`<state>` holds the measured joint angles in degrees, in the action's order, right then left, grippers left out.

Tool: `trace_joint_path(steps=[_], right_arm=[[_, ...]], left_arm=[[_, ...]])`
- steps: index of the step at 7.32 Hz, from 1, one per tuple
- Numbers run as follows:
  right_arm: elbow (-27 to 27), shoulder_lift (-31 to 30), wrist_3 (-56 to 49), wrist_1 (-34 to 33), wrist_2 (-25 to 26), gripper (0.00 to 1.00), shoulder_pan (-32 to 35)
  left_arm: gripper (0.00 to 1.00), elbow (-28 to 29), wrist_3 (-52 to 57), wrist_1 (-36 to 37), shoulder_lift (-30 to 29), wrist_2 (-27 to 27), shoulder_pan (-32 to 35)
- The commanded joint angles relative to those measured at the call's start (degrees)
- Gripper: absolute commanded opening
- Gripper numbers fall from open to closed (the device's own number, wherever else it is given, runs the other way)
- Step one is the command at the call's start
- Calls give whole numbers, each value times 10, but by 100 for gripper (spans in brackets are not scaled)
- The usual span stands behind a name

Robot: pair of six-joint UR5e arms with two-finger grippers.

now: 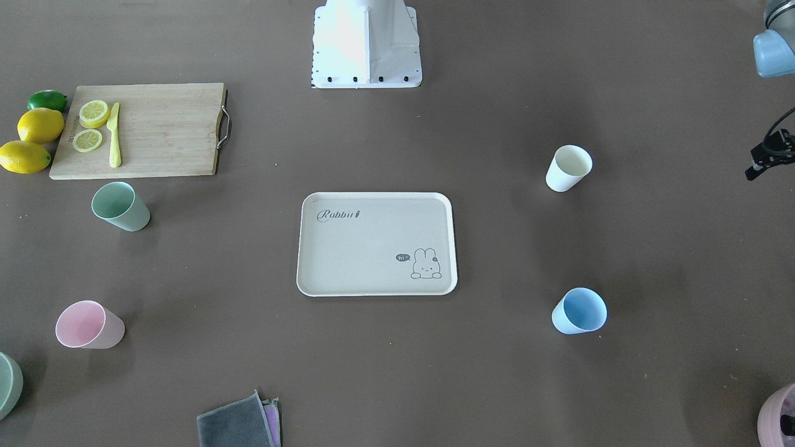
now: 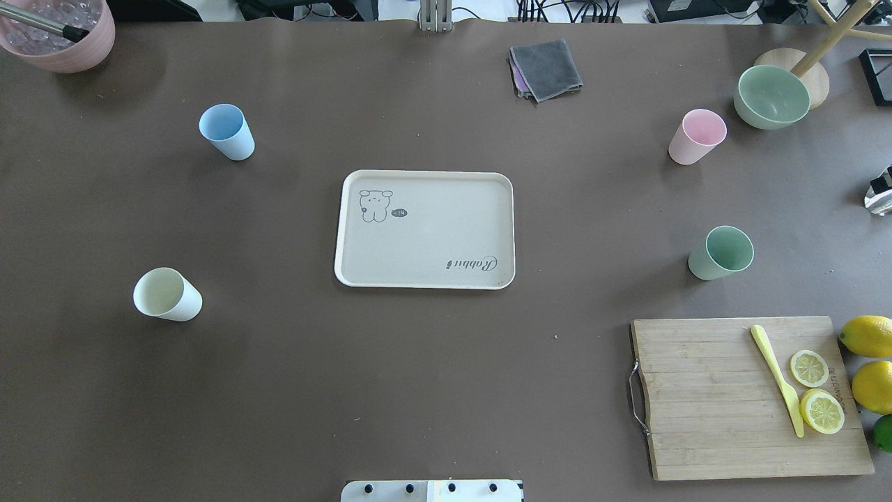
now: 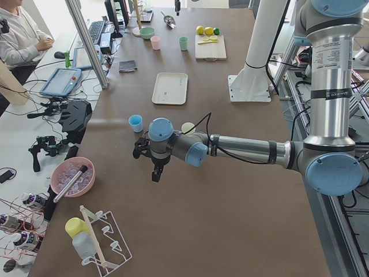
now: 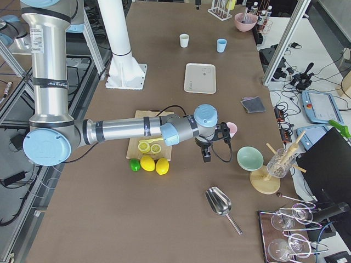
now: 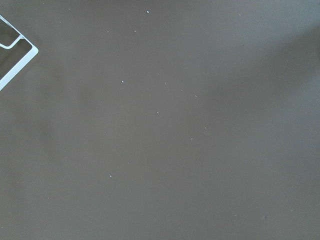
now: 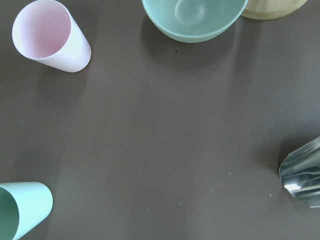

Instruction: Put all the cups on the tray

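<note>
four matte tapered cups [image 2: 167, 295] stand apart around the flat rimmed tray [image 2: 432, 233] (left hand [image 3: 155, 172], right hand [image 4: 207, 155]: cannot tell grip).

A long table [image 2: 279, 390] under a matte dark brown cover fills the room's middle. Along its far side runs a white workbench [image 3: 17, 173] with a keyboard [image 3: 95, 30], a blue-edged tablet [image 3: 61, 82] and loose black cables. A slanting aluminium post [image 3: 87, 43] rises at the table's edge beside the bench. On the opposite side, grey floor [image 4: 22, 208] shows among metal rails. The light is bright and even, and the shadows on the cover are soft.
</note>
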<state>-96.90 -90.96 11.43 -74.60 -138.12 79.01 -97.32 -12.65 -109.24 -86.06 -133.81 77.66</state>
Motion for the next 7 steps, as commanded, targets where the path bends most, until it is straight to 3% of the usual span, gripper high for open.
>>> trace_joint_path(steps=[1, 7], right_arm=[[0, 2, 0, 1, 0, 100, 0], [0, 6, -1, 2, 1, 100, 0]], left_arm=[[98, 1, -1, -3, 4, -5, -1], [98, -19, -6, -25, 3, -1, -1]])
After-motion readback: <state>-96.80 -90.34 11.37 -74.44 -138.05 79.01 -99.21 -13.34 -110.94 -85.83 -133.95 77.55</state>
